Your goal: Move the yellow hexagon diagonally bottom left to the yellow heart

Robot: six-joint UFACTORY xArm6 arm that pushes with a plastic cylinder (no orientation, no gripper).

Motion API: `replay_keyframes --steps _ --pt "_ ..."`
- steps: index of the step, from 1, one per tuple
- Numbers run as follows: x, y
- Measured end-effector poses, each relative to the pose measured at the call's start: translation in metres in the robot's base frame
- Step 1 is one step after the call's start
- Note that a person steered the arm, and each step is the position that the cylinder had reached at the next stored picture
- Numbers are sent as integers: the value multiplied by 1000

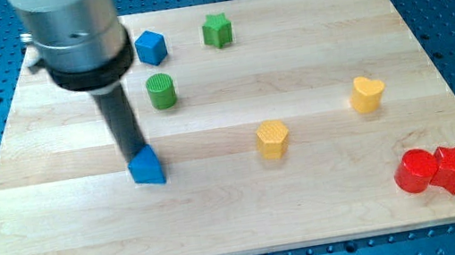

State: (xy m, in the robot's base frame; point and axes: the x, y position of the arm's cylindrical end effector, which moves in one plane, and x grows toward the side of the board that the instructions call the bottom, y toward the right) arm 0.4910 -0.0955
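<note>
Yellow hexagon (272, 138): placed on desk (330, 211), lower-left of yellow heart (367, 93), near it. My tip (135, 154): no hand fitted, nothing grasped; located well left of hexagon, touching blue triangle (148, 167).

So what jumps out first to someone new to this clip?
The big grey arm at the view's top left, its dark rod ending with my tip right behind the blue triangle. Then the two yellow blocks mid-board, hexagon and heart, and the red pair touching at bottom right.
</note>
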Motion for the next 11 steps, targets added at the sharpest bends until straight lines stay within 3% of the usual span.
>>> replay_keyframes --steps 1,2,3,4,5,6,8,9,10,11 --pt "13 62" --pt "5 64" --pt "-14 17" --pt "11 -17" --pt "43 5" --pt "47 80" --pt "2 117" --pt "-7 169" --pt "-1 175" --pt "34 138"
